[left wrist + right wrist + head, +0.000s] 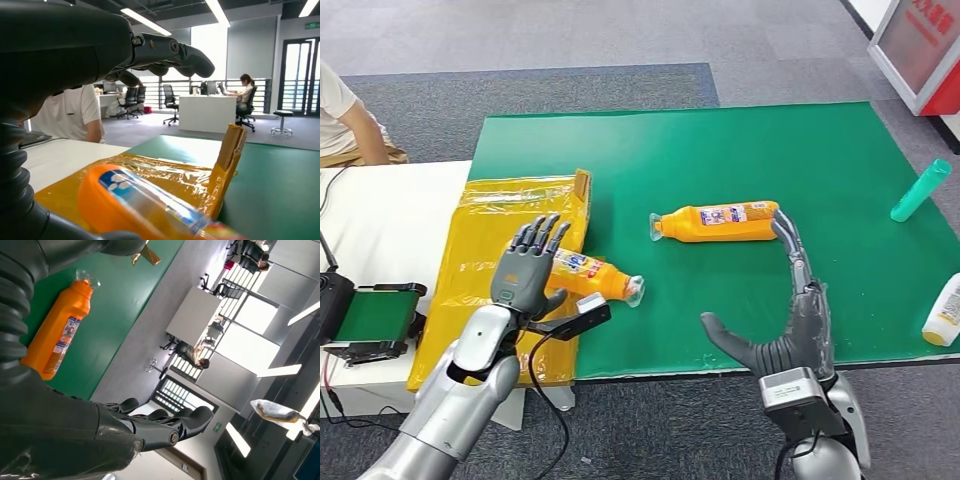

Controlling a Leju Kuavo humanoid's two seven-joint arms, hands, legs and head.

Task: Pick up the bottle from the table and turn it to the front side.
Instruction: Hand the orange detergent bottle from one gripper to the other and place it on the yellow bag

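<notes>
Two orange bottles lay on their sides on the green mat (773, 300) that covered the counter. The far orange bottle (716, 222) lay near the middle of the mat, its clear cap pointing toward the robot's left and a white and blue label with red print facing up. The near orange bottle (595, 277) lay half on the mat and half on a piece of cardboard wrapped in yellow tape, its clear cap pointing toward the robot's right, its label also blue, white and red. Both were the same slim shape, narrowing toward the cap.

The left hand (524, 275) hovered over the base end of the near bottle with its fingers (539, 235) stretched out and apart, holding nothing; in the left wrist view the bottle (124, 205) lay just beneath the open palm. The right hand (792, 320) was also open, thumb spread wide, its fingers (788, 235) extended high above the mat, the tips only overlapping the base end of the far bottle in the head view. The right wrist view showed that bottle (60, 330) lying free on the mat below the hand.

One teal bottle (921, 190) lay near the mat's far right edge, and one white bottle (945, 312) with a yellow cap rested at the right edge. One person (346, 120) sat at the far left.
</notes>
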